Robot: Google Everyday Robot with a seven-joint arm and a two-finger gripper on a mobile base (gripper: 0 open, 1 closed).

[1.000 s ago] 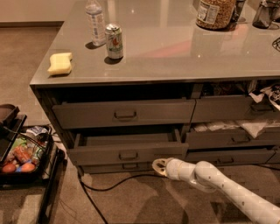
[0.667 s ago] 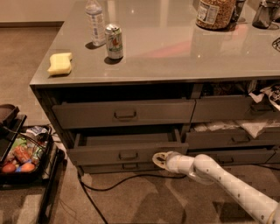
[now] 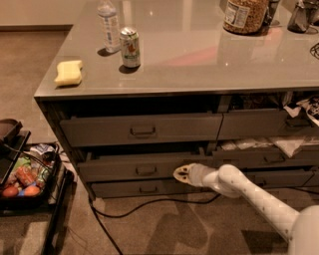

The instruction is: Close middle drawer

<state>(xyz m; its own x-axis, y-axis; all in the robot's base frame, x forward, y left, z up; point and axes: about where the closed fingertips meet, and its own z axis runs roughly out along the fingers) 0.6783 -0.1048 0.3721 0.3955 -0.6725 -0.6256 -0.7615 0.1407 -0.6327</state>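
The middle drawer (image 3: 119, 167) is a wide dark-grey drawer in the left column under the counter, pulled out a little, with a small metal loop handle (image 3: 146, 170) at its centre. My gripper (image 3: 180, 174) sits at the end of the white arm, against the right part of the drawer's front, right of the handle. The taller-fronted top drawer (image 3: 142, 129) above it also stands slightly out. A lower drawer (image 3: 142, 189) lies beneath.
The counter top (image 3: 199, 55) carries a yellow sponge (image 3: 68, 72), a water bottle (image 3: 108, 25), a soda can (image 3: 130, 47) and a jar (image 3: 244, 15). The right-hand drawers (image 3: 279, 144) hold white bags and paper. A cart with food (image 3: 25, 179) stands at left. A black cable (image 3: 149, 204) lies on the floor.
My gripper has moved forward, toward the cabinet, at the middle drawer's front. The drawer looks less far out than before.
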